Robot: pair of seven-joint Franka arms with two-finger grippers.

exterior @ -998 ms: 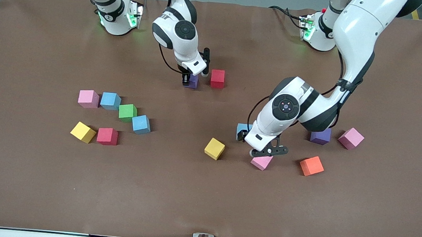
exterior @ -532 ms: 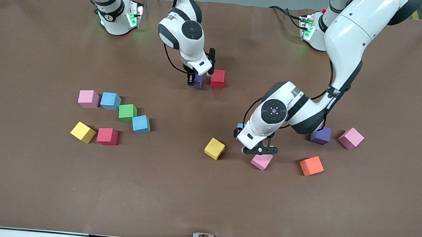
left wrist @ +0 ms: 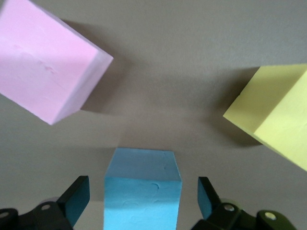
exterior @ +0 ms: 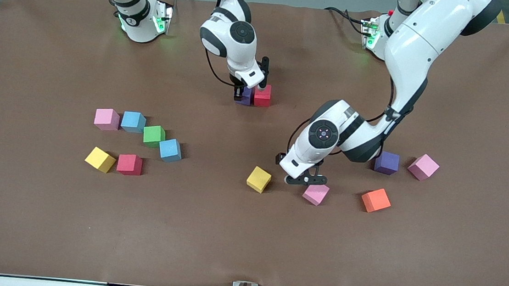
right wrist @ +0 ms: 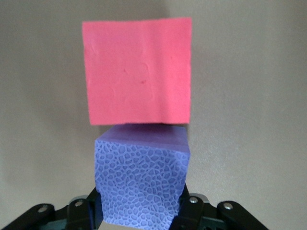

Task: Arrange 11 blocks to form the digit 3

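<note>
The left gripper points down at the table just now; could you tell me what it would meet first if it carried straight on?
Probably the blue block, which sits between the open left gripper fingers with gaps either side.

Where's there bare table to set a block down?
Bare: the wide strip of table nearest the front camera, and the gap between the blue block and the yellow block. Crowded: around the left gripper, pink block and orange block.
</note>
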